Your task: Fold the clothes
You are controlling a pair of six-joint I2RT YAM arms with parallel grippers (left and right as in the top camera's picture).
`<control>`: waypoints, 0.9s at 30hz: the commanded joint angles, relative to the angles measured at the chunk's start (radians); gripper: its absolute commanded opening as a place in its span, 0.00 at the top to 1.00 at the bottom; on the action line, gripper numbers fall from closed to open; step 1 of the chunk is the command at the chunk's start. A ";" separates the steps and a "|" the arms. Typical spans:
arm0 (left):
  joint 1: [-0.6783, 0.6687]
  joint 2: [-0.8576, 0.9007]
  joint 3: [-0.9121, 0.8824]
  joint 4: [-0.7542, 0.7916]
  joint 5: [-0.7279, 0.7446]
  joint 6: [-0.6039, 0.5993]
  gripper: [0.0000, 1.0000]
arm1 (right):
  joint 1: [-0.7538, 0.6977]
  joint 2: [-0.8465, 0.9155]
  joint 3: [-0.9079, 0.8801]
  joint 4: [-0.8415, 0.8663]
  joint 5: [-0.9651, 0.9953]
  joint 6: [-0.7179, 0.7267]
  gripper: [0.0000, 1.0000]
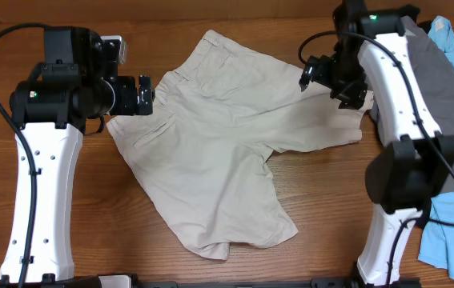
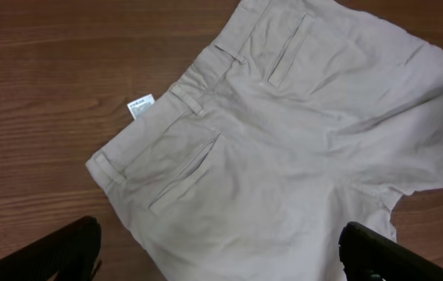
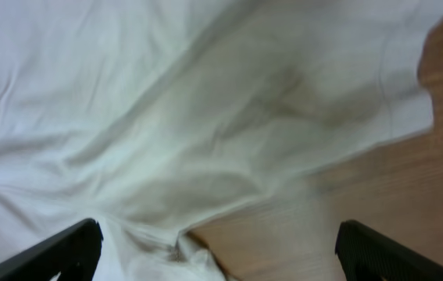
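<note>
Overhead, the left arm rises from the table's left side, its wrist bent inward; the left gripper (image 1: 148, 94) hovers at the waistband edge of the khaki shorts (image 1: 218, 136), jaws spread wide and holding nothing; the right arm reaches in from the right side, and the right gripper (image 1: 316, 74) hangs over the far leg of the shorts, jaws likewise wide apart and empty; the shorts lie spread out, back pockets up, a small white tag (image 2: 141, 105) showing beside the waistband; the wooden table (image 1: 307, 200) also carries a grey garment (image 1: 451, 96) and a light blue garment (image 1: 451, 232) along its right edge.
</note>
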 commanded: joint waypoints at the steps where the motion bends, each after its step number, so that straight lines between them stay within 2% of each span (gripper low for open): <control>1: -0.008 0.005 0.007 -0.021 -0.016 0.011 0.00 | 0.031 -0.141 0.032 -0.068 -0.037 -0.030 0.00; 3: -0.008 0.005 0.007 -0.034 -0.016 0.011 0.00 | 0.046 -0.216 0.032 -0.121 -0.037 -0.036 0.00; 9: -0.008 0.005 0.007 -0.051 -0.016 0.011 0.00 | 0.122 -0.436 -0.048 -0.121 -0.070 -0.018 0.00; 12: -0.008 0.005 0.007 -0.051 -0.016 0.012 0.00 | 0.185 -0.567 -0.219 -0.121 -0.058 0.035 0.00; 17: -0.008 0.005 0.007 -0.050 -0.017 0.017 0.00 | 0.267 -0.749 -0.618 -0.074 0.004 0.153 0.00; 23: -0.008 0.005 0.007 -0.043 -0.017 0.019 0.00 | 0.294 -0.901 -1.119 0.215 -0.105 0.192 0.03; 27: -0.008 0.005 0.007 -0.042 -0.021 0.019 0.00 | 0.294 -0.898 -1.315 0.379 -0.152 0.194 0.08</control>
